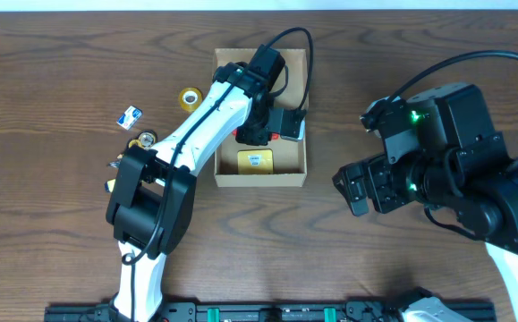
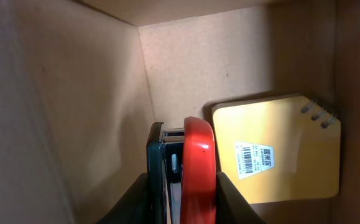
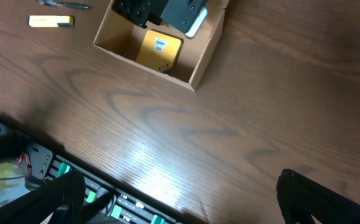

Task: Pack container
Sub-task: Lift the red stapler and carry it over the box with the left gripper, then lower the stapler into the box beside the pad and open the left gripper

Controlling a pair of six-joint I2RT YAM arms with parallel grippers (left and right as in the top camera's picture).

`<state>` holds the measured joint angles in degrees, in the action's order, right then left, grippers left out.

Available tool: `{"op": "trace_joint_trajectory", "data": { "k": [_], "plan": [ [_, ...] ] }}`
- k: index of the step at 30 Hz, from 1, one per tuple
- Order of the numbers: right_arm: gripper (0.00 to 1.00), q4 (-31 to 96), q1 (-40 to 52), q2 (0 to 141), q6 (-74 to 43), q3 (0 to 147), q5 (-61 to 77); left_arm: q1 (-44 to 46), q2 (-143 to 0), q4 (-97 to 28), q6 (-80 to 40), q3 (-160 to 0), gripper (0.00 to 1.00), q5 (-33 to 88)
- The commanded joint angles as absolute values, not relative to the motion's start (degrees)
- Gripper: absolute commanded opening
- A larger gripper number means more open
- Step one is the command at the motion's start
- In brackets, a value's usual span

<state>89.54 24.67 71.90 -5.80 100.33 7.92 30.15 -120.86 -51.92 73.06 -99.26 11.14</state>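
The tan cardboard container (image 1: 260, 180) stands open at the table's middle back. My left gripper (image 1: 265, 132) reaches down inside it and is shut on a red and black stapler (image 2: 195, 158), held on edge between the fingers (image 2: 183, 202) close to the box's inner wall (image 2: 229, 56). A yellow notepad with a barcode label (image 2: 278, 149) lies on the box floor beside it, and also shows in the overhead view (image 1: 255, 161). My right gripper (image 1: 355, 190) hangs open and empty over bare table to the right of the box; its fingers (image 3: 180, 199) frame only the tabletop.
A yellow tape roll (image 1: 188, 97), a small blue and white item (image 1: 131, 116) and several small stationery pieces (image 1: 142, 141) lie left of the box. A yellow bar (image 3: 51, 21) and a pen (image 3: 61, 4) show far left. A rail with green lights (image 3: 105, 199) runs along the front.
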Motion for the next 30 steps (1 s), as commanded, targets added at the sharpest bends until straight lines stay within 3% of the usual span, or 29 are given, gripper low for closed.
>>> {"op": "trace_joint_trajectory", "data": {
  "k": [1,18,21,23,27,30],
  "plan": [
    [0.99,89.6,24.4,72.0,-5.1,100.4,7.7,30.0,-121.4,-51.5,71.1,-100.3,0.06,10.1],
    [0.99,89.6,24.4,72.0,-5.1,100.4,7.7,30.0,-121.5,-50.8,67.2,-99.8,0.06,10.2],
    [0.99,89.6,24.4,72.0,-5.1,100.4,7.7,30.0,-121.5,-50.5,67.1,-99.8,0.16,10.1],
    [0.99,89.6,24.4,72.0,-5.1,100.4,7.7,30.0,-121.5,-50.3,67.0,-99.8,0.28,10.2],
    [0.99,89.6,24.4,72.0,-5.1,100.4,7.7,30.0,-121.5,-50.2,67.0,-99.8,0.33,10.2],
    [0.99,89.6,24.4,72.0,-5.1,100.4,7.7,30.0,-121.5,-50.1,67.0,-99.4,0.29,10.2]
  ]
}}
